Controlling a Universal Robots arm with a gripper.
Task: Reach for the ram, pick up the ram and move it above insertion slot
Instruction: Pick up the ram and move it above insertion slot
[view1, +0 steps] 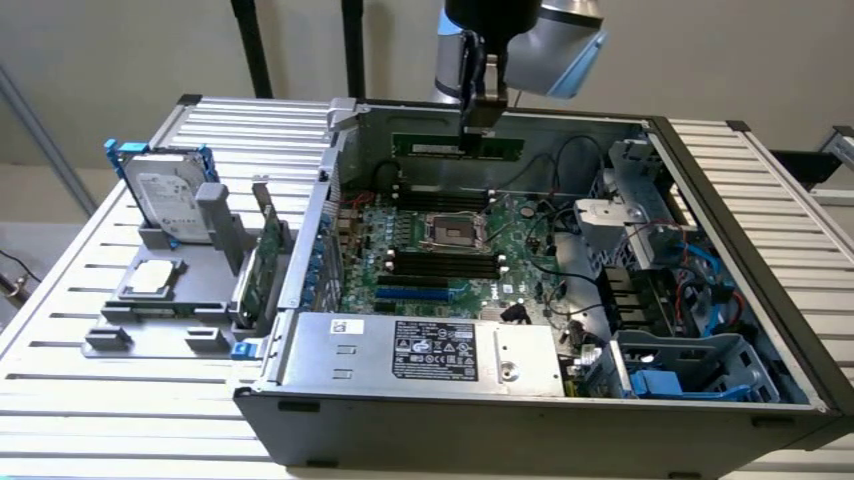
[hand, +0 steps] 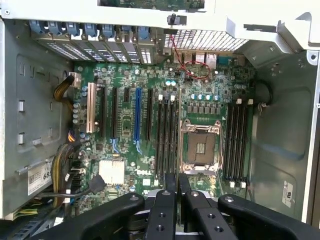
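Ram: we found the ram (view1: 463, 148), a thin green stick, hanging level directly beneath the gripper (view1: 479, 128), well up over the open computer case (view1: 561, 400).
Gripper: its fingers (hand: 171, 182) stood nearly together; we judged them clamped on the stick's upper edge.
Below the gripper: the motherboard (hand: 125, 125) lay straight under it, with the CPU socket (hand: 200, 147) and the dark memory slots (hand: 167, 137) on either side of that socket.
Away from the gripper: outside the case, on the slatted table (view1: 80, 400), stood a holder (view1: 160, 320) with the silver hard drive (view1: 167, 195) and a green expansion card (view1: 274, 245).
Step in hand: pickup done, we judged; the carry above the slot was under way.
Next move calls for: in our judgement, lining the stick's length up with one slot and holding it level.
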